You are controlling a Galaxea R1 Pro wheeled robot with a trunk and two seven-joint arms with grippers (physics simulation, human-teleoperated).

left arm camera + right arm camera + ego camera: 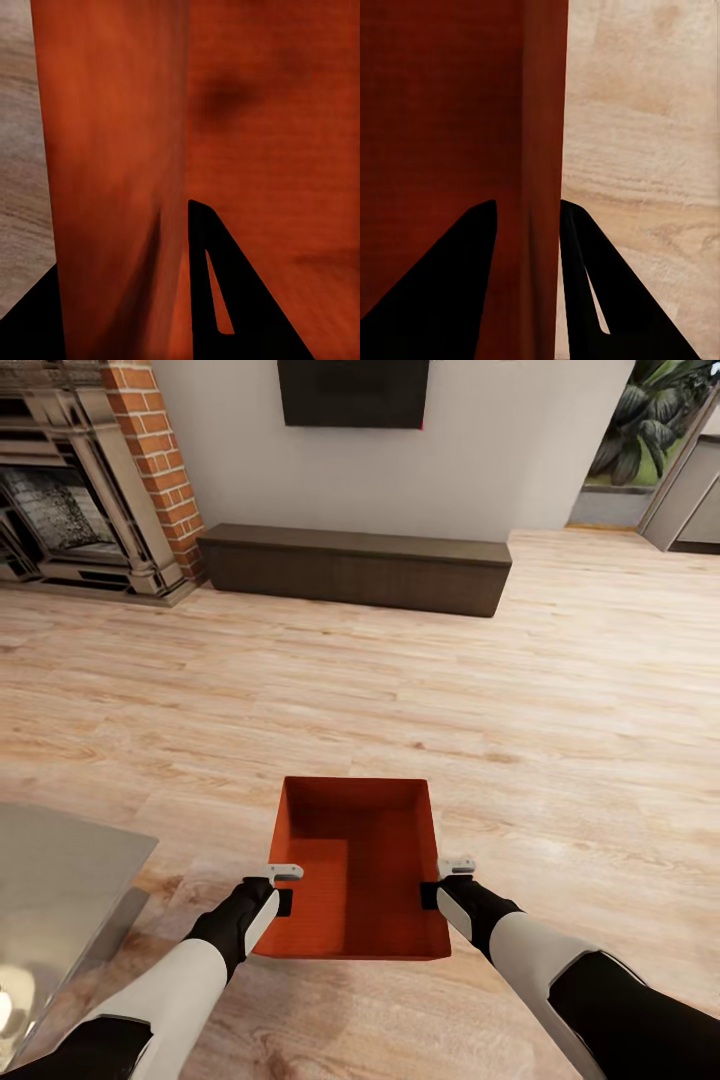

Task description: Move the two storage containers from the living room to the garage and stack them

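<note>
A red-orange storage container (355, 865) sits low in the middle of the head view, a lidless rectangular box with thin straight walls and a faint woven grain on its inner floor. The left gripper (284, 887) pinches its left wall, and the right gripper (442, 881) pinches its right wall; each wrist view shows a thin wall clamped between two dark tapered fingers (457, 300). Beneath lies pale wood-plank flooring (560, 700) with wavy grain. At lower left a smooth grey table (60, 870) shows a glossy corner. Further up, a long dark-brown low cabinet (355, 568) runs along a plain white wall, with a brick fireplace (90, 480) at upper left and a dark flat screen (353, 392) at top centre.
</note>
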